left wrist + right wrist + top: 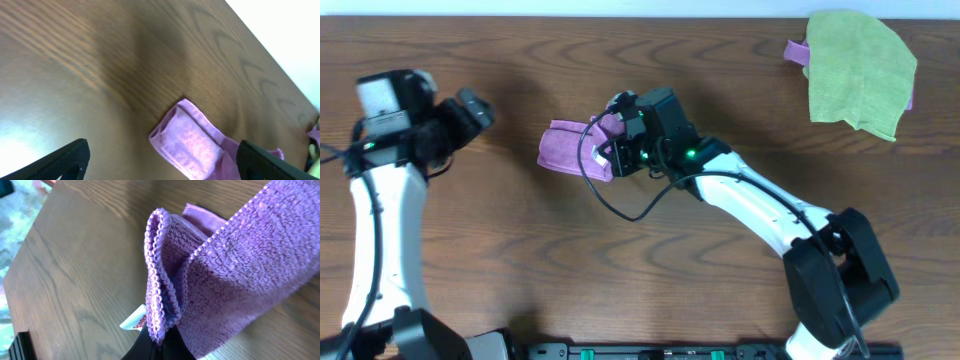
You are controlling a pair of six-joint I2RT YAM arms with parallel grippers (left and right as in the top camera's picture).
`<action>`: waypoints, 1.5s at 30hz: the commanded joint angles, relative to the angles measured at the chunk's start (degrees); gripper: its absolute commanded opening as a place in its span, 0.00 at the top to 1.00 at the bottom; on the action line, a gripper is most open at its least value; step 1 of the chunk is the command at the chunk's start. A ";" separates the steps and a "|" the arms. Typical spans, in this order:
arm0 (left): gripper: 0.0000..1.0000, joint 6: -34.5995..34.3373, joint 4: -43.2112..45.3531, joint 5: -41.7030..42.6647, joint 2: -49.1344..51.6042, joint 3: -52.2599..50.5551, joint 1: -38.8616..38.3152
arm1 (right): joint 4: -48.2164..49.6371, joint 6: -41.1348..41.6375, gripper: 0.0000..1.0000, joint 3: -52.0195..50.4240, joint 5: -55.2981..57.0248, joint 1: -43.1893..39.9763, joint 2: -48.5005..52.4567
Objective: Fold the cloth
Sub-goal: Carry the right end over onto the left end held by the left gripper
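The purple cloth (570, 148) lies partly folded near the middle of the wooden table. My right gripper (611, 140) is shut on its hemmed edge and holds that edge lifted above the table. In the right wrist view the cloth (240, 270) hangs doubled from the right gripper (159, 342), with a small white tag (134, 321) beside the pinched hem. My left gripper (478, 108) stands open at the far left, well apart from the cloth. The left wrist view shows the cloth's folded end (192, 142) lying between and beyond the wide-apart fingers (65, 160).
A lime-green cloth (860, 70) lies at the back right of the table (740, 90), over another bit of purple fabric (798, 52). A black cable (620, 210) loops from the right wrist over the table.
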 commanded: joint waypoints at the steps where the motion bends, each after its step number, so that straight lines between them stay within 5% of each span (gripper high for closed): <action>1: 0.05 2.19 -1.38 2.84 -1.49 0.11 1.57 | -0.26 -1.38 0.99 3.78 -0.57 1.40 2.71; 22: 0.05 3.58 -1.84 2.73 -1.88 0.11 1.90 | -4.52 -3.48 0.99 19.74 -4.02 5.86 16.28; 45: 0.05 4.22 -2.54 2.75 -1.88 -0.66 1.86 | -0.22 -0.17 0.99 22.75 -7.69 6.19 24.09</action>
